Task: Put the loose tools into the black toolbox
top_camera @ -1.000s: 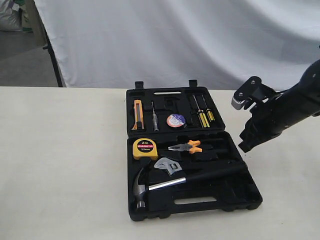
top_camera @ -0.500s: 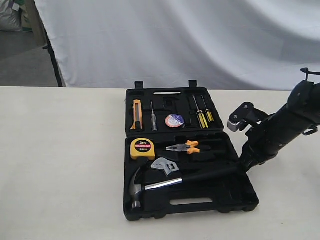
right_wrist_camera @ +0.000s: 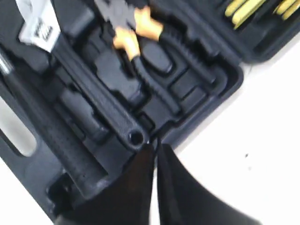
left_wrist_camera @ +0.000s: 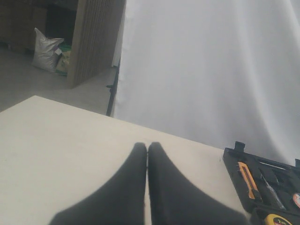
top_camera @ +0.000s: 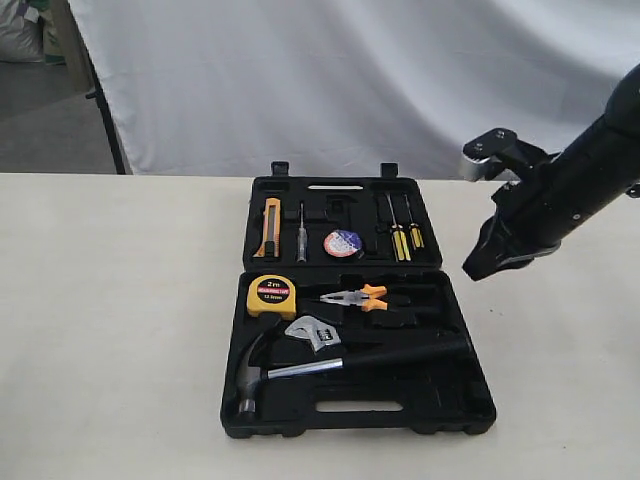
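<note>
The black toolbox (top_camera: 440,385) lies open on the table, both halves flat. The claw hammer (top_camera: 390,355) rests slantwise in its near half, steel head at the left. The adjustable wrench (top_camera: 308,331) lies just above it, silver head up. In the right wrist view the wrench (right_wrist_camera: 93,93) and the hammer handle (right_wrist_camera: 51,136) lie side by side in the toolbox (right_wrist_camera: 225,84). My right gripper (top_camera: 478,268) (right_wrist_camera: 154,145) hovers shut and empty over the box's right edge, near the wrench's shaft end. My left gripper (left_wrist_camera: 147,146) is shut over bare table, left of the toolbox (left_wrist_camera: 262,178).
A yellow tape measure (top_camera: 272,293) and orange-handled pliers (top_camera: 355,297) sit in the near half. The far half holds a utility knife (top_camera: 272,226), tape roll (top_camera: 342,242) and yellow screwdrivers (top_camera: 405,238). A white backdrop hangs behind the table.
The toolbox slid left. My right gripper dipped to the box's right edge, then rose and pulled back. The tools moved with the box.
</note>
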